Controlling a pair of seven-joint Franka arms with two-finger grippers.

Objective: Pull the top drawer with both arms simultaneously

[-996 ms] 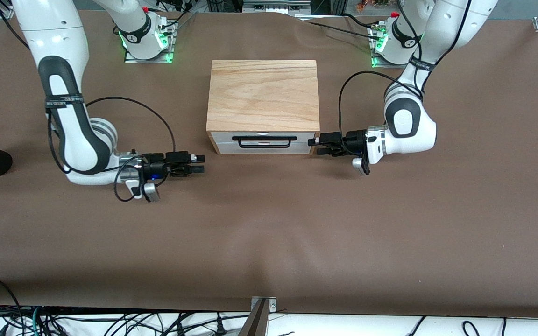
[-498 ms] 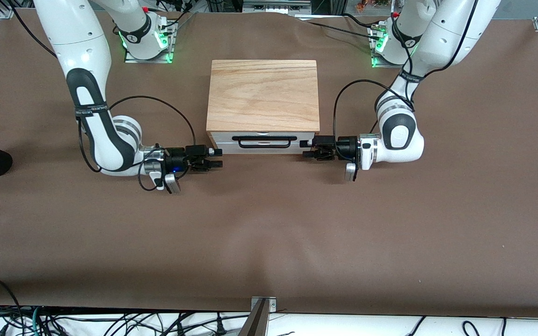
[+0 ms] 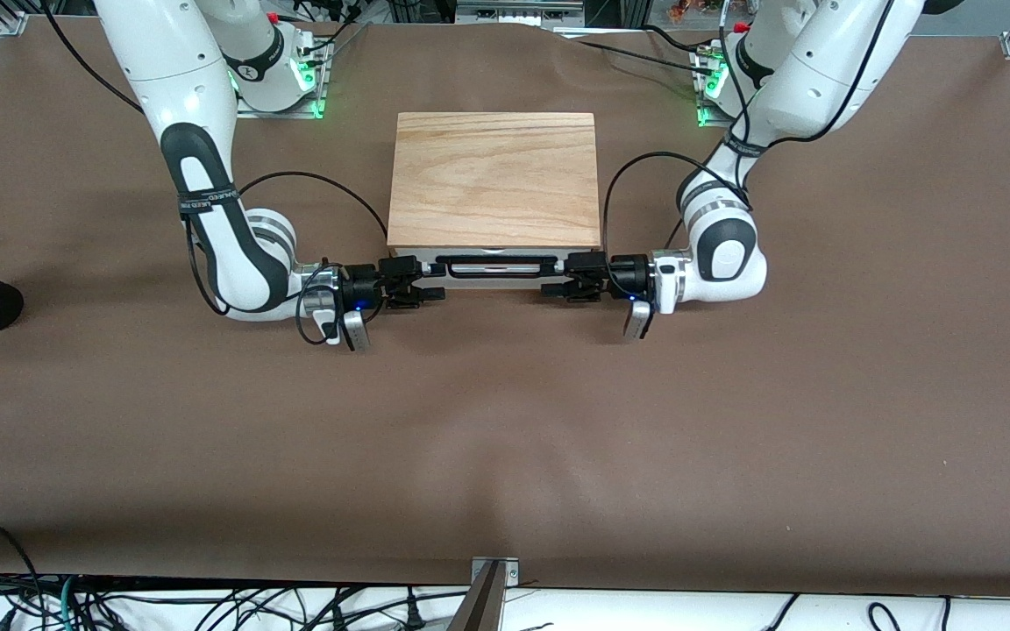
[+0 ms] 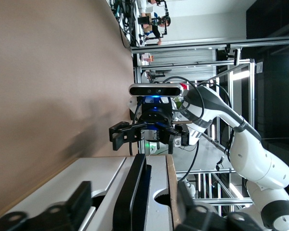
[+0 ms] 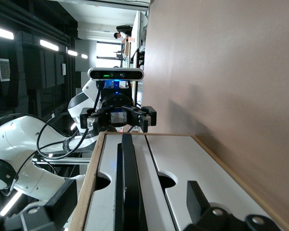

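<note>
Brown table covering (image 3: pixel 505 438), one wooden cabinet (image 3: pixel 494 180) standing mid-table between the two arm bases. Right arm (image 3: pixel 207 193), entering from the front view's upper corner on its own side, elbow bent low, forearm lying level toward the cabinet's front. Right gripper (image 3: pixel 428 283) at the handle's end toward the right arm's end of the table, fingers (image 5: pixel 195 199) spread wide with the bar lying between them, not pressed on it. Top drawer (image 3: pixel 494 273), closed, white front panel flush under the pale grained top slab; long thin black bar handle (image 3: pixel 496 260) running across the panel, two rounded cut-outs visible in the wrist views, one above it and one below. Left gripper (image 3: pixel 549 280) at the handle's end toward the left arm's end of the table, fingers (image 4: pixel 82 197) parted on either side of the bar; whether they touch it cannot be told. Left arm (image 3: pixel 724 245), elbow folded beside the cabinet, forearm level toward the panel. Each wrist view shows the other gripper facing it along the handle.
</note>
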